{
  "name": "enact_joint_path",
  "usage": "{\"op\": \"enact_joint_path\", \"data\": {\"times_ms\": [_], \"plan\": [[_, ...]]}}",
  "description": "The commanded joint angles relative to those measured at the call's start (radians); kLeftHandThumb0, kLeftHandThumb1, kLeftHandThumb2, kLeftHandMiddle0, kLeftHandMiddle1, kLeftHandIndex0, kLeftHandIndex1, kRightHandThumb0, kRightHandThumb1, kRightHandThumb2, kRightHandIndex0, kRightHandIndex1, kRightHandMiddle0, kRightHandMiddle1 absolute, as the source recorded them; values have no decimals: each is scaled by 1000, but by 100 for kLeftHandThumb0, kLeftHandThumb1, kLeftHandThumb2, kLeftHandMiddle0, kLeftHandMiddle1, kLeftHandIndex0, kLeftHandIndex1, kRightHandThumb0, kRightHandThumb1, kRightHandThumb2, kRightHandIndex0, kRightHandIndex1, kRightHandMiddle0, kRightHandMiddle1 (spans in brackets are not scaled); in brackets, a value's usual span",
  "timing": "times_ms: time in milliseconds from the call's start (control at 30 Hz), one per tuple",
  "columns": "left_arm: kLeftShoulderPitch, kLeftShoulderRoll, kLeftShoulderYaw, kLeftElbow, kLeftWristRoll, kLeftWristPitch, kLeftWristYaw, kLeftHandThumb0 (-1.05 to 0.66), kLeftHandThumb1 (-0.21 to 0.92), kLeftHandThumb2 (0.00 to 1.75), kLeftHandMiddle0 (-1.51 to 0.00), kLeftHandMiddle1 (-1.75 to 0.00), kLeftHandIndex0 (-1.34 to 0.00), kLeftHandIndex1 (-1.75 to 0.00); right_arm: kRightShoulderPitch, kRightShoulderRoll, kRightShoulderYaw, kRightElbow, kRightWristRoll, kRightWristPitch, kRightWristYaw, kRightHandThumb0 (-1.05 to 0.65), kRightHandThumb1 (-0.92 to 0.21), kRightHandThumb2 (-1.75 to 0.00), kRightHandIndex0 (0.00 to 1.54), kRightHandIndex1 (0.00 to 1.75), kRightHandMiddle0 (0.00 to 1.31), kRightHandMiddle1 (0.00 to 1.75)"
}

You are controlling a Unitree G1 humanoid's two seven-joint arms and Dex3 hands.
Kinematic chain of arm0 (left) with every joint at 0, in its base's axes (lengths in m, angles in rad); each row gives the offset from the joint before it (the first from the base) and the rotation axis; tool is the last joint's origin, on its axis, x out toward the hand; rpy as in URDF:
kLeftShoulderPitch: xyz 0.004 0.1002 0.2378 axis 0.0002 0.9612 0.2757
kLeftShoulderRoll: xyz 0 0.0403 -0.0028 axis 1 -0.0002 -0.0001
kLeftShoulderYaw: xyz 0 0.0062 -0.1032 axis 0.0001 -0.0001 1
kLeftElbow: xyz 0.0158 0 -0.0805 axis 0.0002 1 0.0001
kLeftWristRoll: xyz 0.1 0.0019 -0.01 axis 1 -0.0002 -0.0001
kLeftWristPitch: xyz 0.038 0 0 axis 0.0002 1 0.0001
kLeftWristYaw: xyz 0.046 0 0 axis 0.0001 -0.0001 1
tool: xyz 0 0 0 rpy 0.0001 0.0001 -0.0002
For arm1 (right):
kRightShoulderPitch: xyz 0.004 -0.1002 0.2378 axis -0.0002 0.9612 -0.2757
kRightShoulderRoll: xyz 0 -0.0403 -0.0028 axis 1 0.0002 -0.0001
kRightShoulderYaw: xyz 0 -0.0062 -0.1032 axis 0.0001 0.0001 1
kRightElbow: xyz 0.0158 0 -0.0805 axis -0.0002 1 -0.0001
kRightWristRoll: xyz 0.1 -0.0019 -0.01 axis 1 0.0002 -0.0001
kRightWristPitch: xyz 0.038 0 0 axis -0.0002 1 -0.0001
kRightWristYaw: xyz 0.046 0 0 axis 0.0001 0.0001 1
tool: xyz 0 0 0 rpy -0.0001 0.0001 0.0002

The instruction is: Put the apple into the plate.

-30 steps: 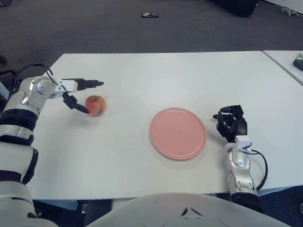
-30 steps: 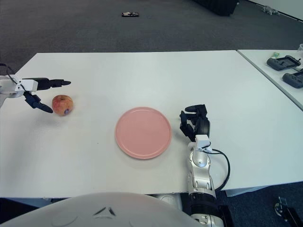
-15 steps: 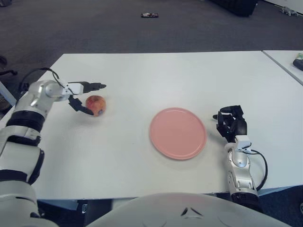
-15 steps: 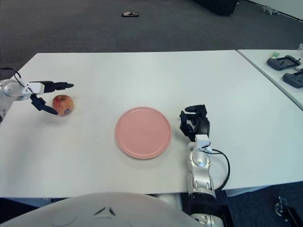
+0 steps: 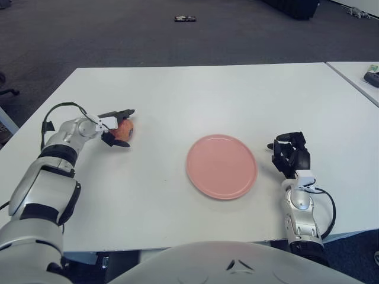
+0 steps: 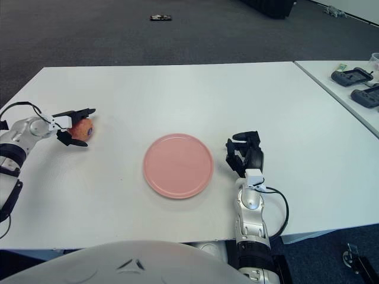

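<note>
We have the left hand (image 5: 116, 127) at the apple (image 5: 124, 131), roughly 9 o'clock of the plate (image 5: 221, 166) and well apart from it. Fingers bracket the fruit, one over the top, one under the near side, so the wrap comes from the side away from the plate. We can't tell if they're actually clamped or just touching. Apple looks seated on the table (image 5: 195, 94), not lifted. Right hand (image 5: 290, 155) shows idle at the plate's 3 o'clock, fingers curled, holding nothing, clear of the drop zone. Next, we judge: confirm grip, lift, carry toward 3 o'clock.
</note>
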Motion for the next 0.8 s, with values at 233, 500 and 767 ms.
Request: {"op": "enact_joint_path", "data": {"times_ms": [233,500,767], "plan": [[-2,-57,-33,58,33,-9,51,-101,54,48,0,0,0,0,2,2,-4,-4,9,-11,-2,-34,-92,-53,51,118,19,175],[0,-77,-54,85,47,10,71,-100,56,48,0,0,0,0,11,-2,-9,-12,4,2,-5,-34,-92,-53,50,117,19,175],[2,-83,-91,93,78,18,99,-98,57,47,0,0,0,0,13,1,-12,-15,12,-4,-4,-34,-92,-53,51,117,19,175]]}}
